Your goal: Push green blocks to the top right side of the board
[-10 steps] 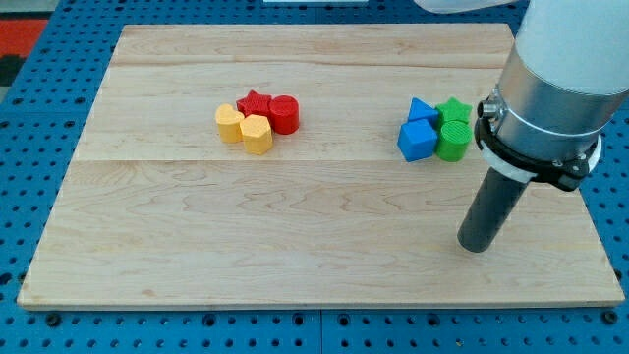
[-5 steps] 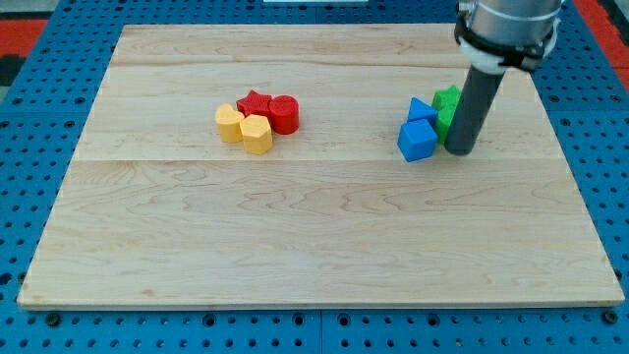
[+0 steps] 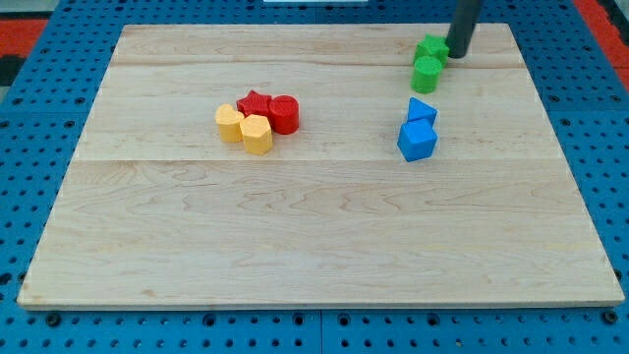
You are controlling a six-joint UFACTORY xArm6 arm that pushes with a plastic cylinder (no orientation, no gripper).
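Two green blocks sit near the board's top right. A green star-like block [image 3: 431,48] lies at the top, and a green cylinder [image 3: 427,74] touches it just below. My tip [image 3: 458,55] stands right beside the green star block, on its right side, close to the board's top edge. The rod rises out of the view's top.
Two blue blocks, a triangular one [image 3: 422,110] and a cube [image 3: 417,141], sit below the green ones. A cluster at centre left holds a red star [image 3: 256,103], a red cylinder [image 3: 284,114] and two yellow blocks [image 3: 231,124] [image 3: 257,134]. The wooden board [image 3: 314,256] lies on a blue pegboard.
My tip swept from the board's right side up toward the top right. The two green blocks moved up away from the blue blocks. Blue, red and yellow blocks stayed put.
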